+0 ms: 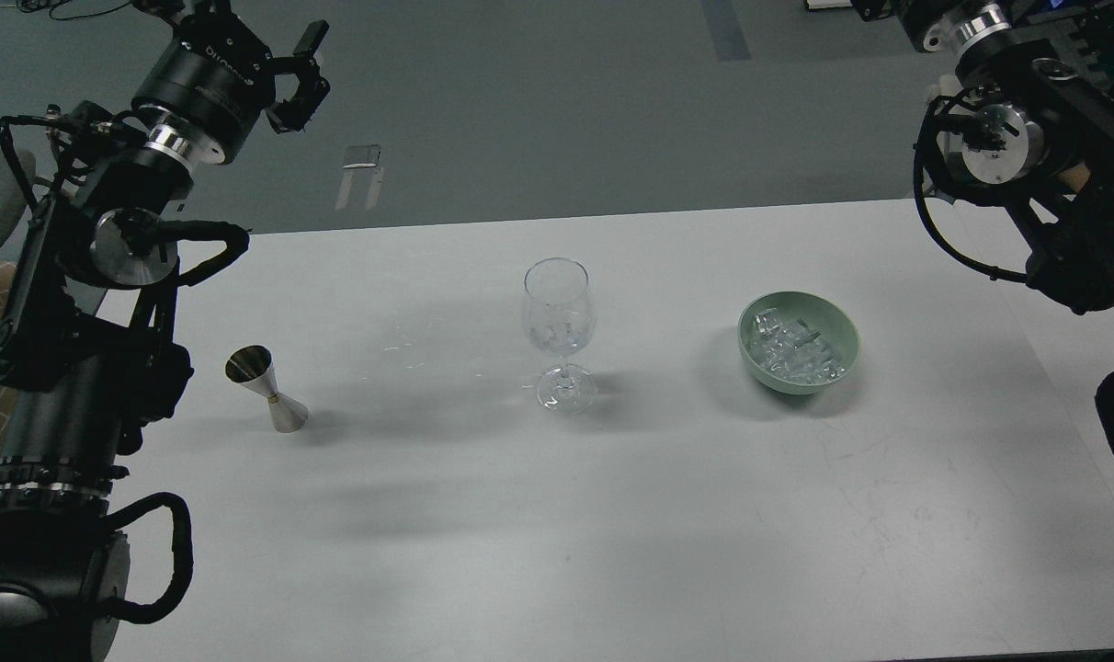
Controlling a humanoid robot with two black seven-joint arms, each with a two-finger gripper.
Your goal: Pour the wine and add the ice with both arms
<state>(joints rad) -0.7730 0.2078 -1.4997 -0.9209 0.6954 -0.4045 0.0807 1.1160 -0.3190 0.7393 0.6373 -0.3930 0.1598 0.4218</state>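
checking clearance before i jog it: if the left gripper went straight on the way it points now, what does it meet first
Nothing on the table, it seems. The left gripper points up and away past the table's far edge, over bare floor; that way looks free, though depth is hard to judge.
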